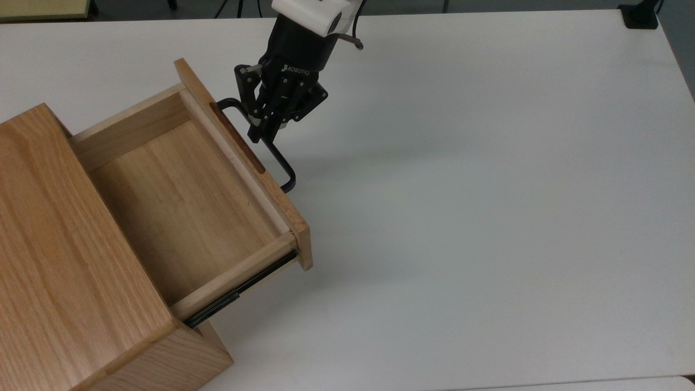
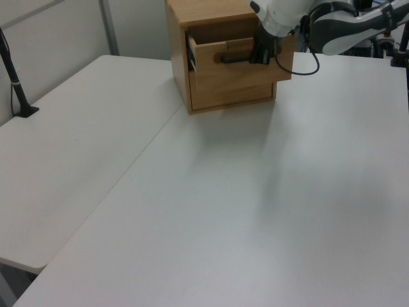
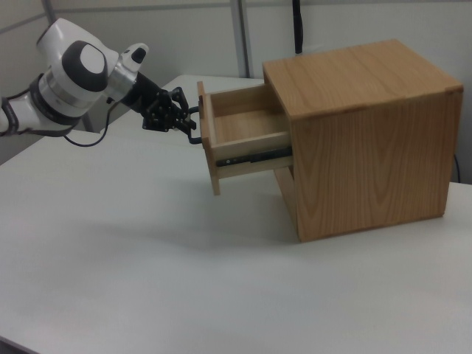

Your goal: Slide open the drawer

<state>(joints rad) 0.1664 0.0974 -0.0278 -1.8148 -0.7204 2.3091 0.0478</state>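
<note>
The drawer (image 1: 174,201) is a shallow light-wood tray, pulled well out of the oak box casing (image 1: 59,260), and its inside is bare. Its flat front panel (image 1: 244,168) carries a long black bar handle (image 1: 282,165). My gripper (image 1: 260,129) is shut on the upper part of that handle, reaching in from the top view's upper edge. A black side rail (image 1: 239,290) shows under the tray. In the left view the gripper (image 2: 262,56) holds the handle (image 2: 236,57) on the drawer (image 2: 243,69). The right view has the gripper (image 3: 186,124) at the front of the drawer (image 3: 243,125).
The casing (image 3: 369,133) stands on a wide white table (image 1: 461,190) with free room across the top view's right. A black clamp post (image 2: 16,83) rises at the left view's left edge. A black mount (image 1: 638,16) sits at the top view's upper right corner.
</note>
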